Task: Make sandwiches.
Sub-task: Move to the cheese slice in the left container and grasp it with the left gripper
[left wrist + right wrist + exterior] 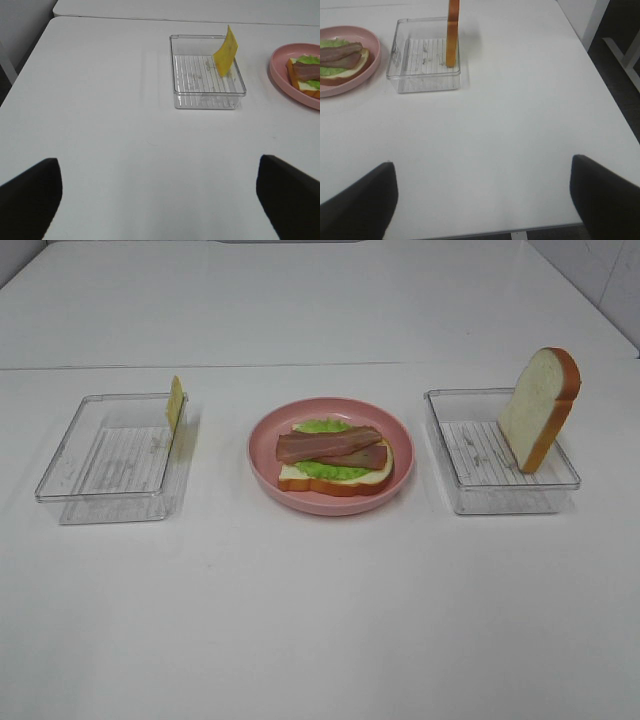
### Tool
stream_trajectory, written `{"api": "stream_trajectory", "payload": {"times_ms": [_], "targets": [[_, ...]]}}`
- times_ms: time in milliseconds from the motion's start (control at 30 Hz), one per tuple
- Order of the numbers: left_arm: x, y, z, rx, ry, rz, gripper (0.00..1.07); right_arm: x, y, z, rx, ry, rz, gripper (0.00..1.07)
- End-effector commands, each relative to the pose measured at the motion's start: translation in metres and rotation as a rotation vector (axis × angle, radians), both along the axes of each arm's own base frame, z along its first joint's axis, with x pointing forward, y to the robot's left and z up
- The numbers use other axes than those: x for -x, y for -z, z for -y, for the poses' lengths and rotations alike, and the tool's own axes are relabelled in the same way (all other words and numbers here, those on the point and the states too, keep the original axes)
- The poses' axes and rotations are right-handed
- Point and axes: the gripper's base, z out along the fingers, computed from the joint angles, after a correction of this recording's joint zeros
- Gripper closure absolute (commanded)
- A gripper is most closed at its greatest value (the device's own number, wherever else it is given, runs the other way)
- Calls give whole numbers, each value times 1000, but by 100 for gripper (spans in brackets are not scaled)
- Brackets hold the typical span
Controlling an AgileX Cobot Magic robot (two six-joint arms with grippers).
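A half-built sandwich (335, 459) lies on the round pink plate (268, 472) at the table's middle: a bread slice, green lettuce and two bacon strips on top. It also shows in the left wrist view (305, 75) and the right wrist view (342, 59). A pale yellow cheese slice (175, 403) stands on edge against the right wall of the left clear tray (70, 455). A second bread slice (540, 408) stands upright in the right clear tray (470, 495). Neither gripper shows in the exterior view. My left gripper (160, 200) and right gripper (482, 197) are open and empty, far from the trays.
The white table's right edge (612, 105) runs well away from the right tray, with dark floor and a table leg beyond. The table's left edge (30, 55) shows in the left wrist view. A seam crosses the table behind the trays.
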Motion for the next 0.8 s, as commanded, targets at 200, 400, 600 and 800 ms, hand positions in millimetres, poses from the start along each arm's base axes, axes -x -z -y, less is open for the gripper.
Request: {"api": "stream_trajectory", "payload": {"times_ms": [200,400,600,800], "targets": [[2,0,1,9,5,18,4,-9,9,-4,-18,-43,73,23],[2,0,1,6,2,18,4,-10,9,-4,-20,-99,73,23],[2,0,1,5,2,18,4,-10,9,-5,-32,-106,73,23],[1,-2,0,2,0,-22,4,-10,9,-5,-32,-106,72,23]]}}
